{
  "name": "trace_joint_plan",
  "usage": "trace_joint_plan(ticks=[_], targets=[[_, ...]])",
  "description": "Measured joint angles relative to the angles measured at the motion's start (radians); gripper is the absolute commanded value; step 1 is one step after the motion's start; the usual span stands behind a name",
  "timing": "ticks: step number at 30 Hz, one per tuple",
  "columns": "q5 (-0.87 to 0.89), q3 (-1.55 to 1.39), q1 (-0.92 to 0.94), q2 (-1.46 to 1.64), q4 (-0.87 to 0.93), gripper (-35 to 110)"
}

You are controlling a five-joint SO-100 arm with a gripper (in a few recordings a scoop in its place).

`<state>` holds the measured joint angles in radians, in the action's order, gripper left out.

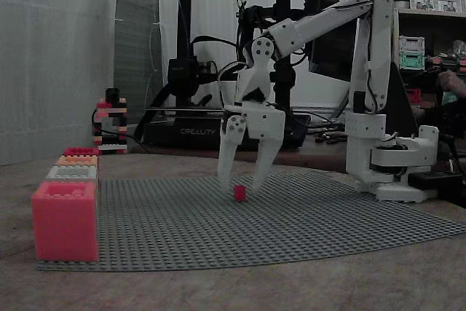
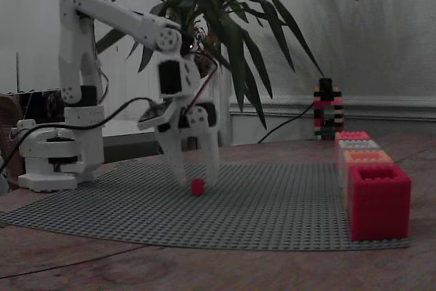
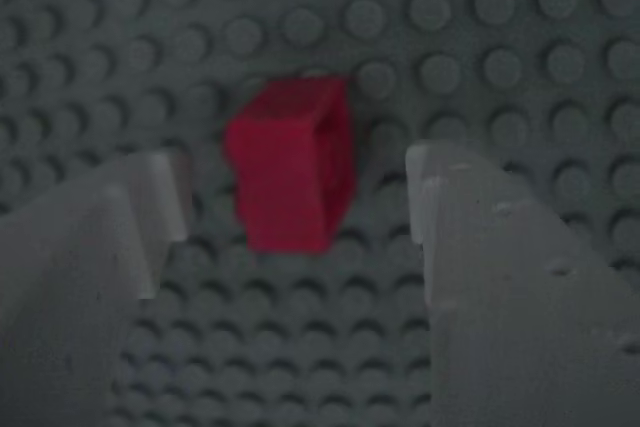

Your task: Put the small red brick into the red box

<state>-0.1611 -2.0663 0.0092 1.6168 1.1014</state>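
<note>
While the gripper [image 1: 239,181] hangs low over the baseplate [image 1: 306,216], its jaws are only partly open and hold nothing. Brick [image 1: 239,193] sits on the plate, between the fingertips [image 3: 440,207]; the wrist view shows a gap on either side. Red box [image 1: 64,220] stands at the plate's near left corner in a fixed view, well apart from the brick, heading a row of boxes [image 1: 73,169]
</note>
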Motion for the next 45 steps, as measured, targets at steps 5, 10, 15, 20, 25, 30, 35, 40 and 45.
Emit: trace_joint_plan(ticks=[5, 10, 15, 20, 25, 30, 35, 40, 45], targets=[[0.0, 0.0, -0.003, -0.012, -0.028, 8], [0.009, 0.018, -0.014, -0.029, -0.046, 0], [0.037, 0.084, -0.014, -0.044, -0.048, 0], [0.054, 0.278, -0.006, -0.109, -0.048, 0], [0.063, 0.577, 0.086, -0.244, -0.071, 0], [0.071, 0.859, 0.176, -0.425, -0.156, 0], [0.06, 1.011, 0.229, -0.568, -0.299, 0], [0.046, 1.078, 0.249, -0.675, -0.397, 0], [0.028, 1.097, 0.249, -0.753, -0.502, 0]])
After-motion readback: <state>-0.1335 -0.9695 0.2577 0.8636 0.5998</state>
